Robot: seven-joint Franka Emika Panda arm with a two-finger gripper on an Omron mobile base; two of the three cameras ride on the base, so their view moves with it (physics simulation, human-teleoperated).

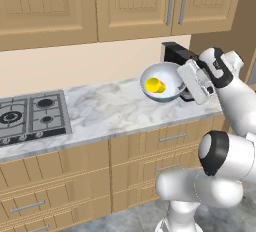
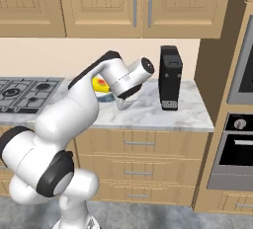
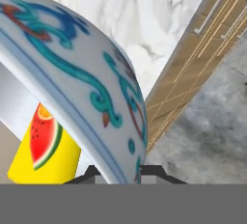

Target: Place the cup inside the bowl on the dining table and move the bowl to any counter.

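Observation:
The bowl, white inside and pale with blue-green scrolls outside, is held tilted above the right part of the counter. My gripper is shut on its rim, one finger on each side of the wall. The yellow cup lies inside the bowl, and its red watermelon patch shows in the hand view. In the right base view my arm hides most of the bowl, with the cup peeking out behind it. The dining table is out of view.
A black coffee machine stands on the counter just right of and behind the bowl. The gas hob is at the counter's left end. Wooden wall cabinets hang above; a built-in oven fills the far right.

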